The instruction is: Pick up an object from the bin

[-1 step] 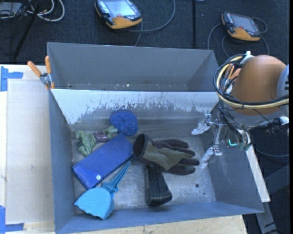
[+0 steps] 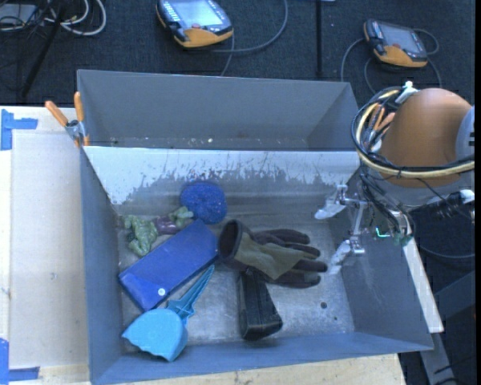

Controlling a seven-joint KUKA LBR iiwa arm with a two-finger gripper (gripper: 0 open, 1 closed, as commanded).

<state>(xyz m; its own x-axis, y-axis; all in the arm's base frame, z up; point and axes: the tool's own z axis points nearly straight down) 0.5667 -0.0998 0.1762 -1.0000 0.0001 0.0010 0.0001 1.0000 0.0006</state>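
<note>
2 fingers (image 2: 330,210) spread wide, the pincer (image 2: 341,231) hangs empty over the right side of the grey bin (image 2: 224,119), just beside the fingertips of a dark olive glove (image 2: 274,251) lying mid-bin. Left of the glove sit a blue box (image 2: 168,265), a blue ball (image 2: 204,201) and a light-blue scoop (image 2: 156,333).

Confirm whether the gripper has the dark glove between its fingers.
No: the gripper is open with nothing between its fingers, and the dark glove lies on the bin floor beside it.
</note>
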